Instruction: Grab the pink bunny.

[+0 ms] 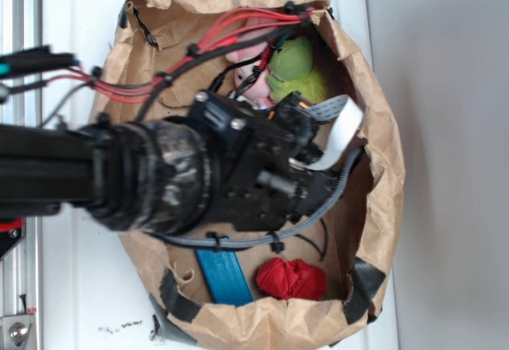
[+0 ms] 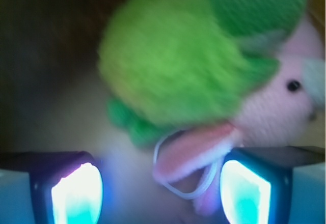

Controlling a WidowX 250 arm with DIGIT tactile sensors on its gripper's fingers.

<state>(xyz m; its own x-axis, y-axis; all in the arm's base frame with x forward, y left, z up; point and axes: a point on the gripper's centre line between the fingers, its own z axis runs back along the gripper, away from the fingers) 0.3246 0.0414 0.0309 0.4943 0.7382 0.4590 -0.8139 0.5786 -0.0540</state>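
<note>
Your gripper [image 2: 160, 193] stands wide open, holding nothing. The pink bunny [image 2: 285, 102] lies at the wrist view's right, tucked under the green plush [image 2: 178, 56]; one pink ear [image 2: 193, 150] reaches down between your fingers [image 2: 76, 193].

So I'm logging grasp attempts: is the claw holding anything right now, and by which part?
Nothing is held. The claw is open, its fingers either side of the pink bunny's ear, not closed on it.

The green plush [image 2: 178, 56] lies across the pink bunny [image 2: 285, 107], blocking its body; only the head and the ear below the plush are clear.
</note>
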